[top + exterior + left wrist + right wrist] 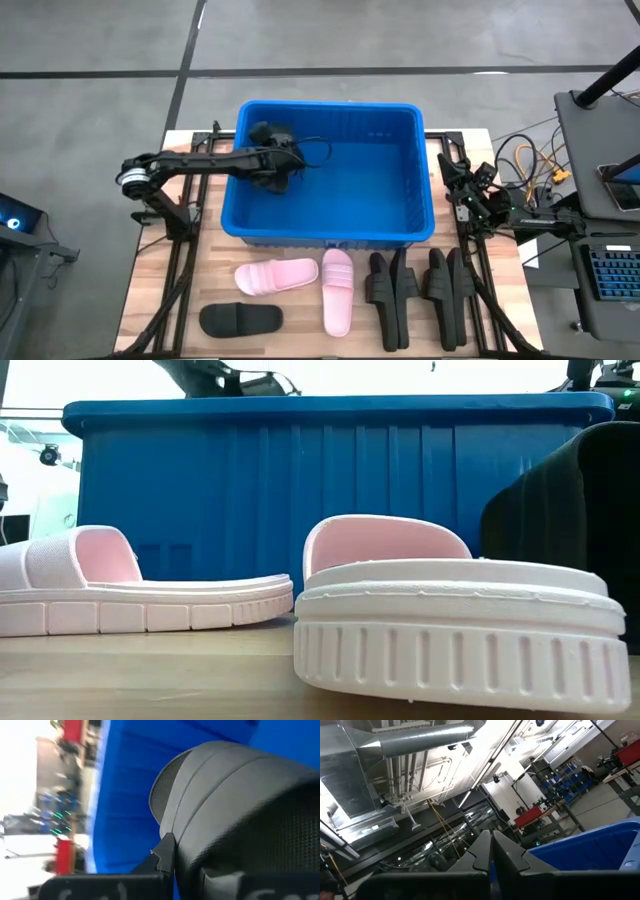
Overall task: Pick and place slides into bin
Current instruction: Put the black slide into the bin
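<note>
Fingers of the left gripper (283,158) pinch a black slide (240,815) inside the bin (330,236). Right gripper (458,190) waits pinched shut, holding nothing. Seven slides still lie on the table (180,290).

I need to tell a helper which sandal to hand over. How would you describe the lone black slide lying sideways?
Start at the blue bin on the wooden table. In front of it lies a row of slides; at the row's left end, below the sideways pink slide, lies the lone black slide. It lies flat and crosswise, while the other black slides stand on edge.
</note>
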Available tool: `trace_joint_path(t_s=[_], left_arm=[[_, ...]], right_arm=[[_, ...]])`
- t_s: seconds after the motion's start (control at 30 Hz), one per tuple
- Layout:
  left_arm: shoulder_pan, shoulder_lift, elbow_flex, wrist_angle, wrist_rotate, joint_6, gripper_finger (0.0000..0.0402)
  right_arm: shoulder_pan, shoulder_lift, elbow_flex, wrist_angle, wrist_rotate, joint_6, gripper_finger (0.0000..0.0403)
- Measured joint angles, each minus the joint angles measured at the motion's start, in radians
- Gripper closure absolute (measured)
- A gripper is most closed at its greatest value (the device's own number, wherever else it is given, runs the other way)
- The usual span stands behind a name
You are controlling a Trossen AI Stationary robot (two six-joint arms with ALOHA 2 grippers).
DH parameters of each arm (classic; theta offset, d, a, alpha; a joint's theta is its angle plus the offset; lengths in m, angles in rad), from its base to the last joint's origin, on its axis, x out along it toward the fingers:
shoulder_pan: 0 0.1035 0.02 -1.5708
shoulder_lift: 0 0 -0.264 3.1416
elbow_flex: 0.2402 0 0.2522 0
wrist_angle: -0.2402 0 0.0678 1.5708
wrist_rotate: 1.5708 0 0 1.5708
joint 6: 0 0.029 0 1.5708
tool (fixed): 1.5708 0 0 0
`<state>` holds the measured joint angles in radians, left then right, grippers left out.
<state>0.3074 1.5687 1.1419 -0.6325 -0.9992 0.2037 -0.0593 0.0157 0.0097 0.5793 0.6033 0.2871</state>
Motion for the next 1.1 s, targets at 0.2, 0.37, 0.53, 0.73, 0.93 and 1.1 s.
trace_joint_path(t_s=[0.2,0.37,0.53,0.73,0.93,1.1], left_arm=[[0.062,0.000,-0.077,0.030,0.062,-0.092,0.0401],[0.081,0.000,-0.112,0.032,0.061,-0.040,0.0401],[0.093,0.000,-0.141,0.058,0.060,-0.034,0.0401],[0.108,0.000,-0.198,0.173,0.067,0.037,0.0401],[0.124,0.000,-0.247,0.271,0.077,0.098,0.0401],[0.155,0.000,-0.258,0.292,0.080,0.094,0.0401]], right_arm=[[0.000,0.000,0.000,0.000,0.000,0.000,0.0394],[0.000,0.000,0.000,0.000,0.000,0.000,0.0394],[0.000,0.000,0.000,0.000,0.000,-0.001,0.0394],[0.000,0.000,0.000,0.000,0.000,-0.003,0.0394],[0.000,0.000,0.000,-0.005,0.000,-0.003,0.0394],[0.000,0.000,0.000,-0.007,0.000,-0.003,0.0394]])
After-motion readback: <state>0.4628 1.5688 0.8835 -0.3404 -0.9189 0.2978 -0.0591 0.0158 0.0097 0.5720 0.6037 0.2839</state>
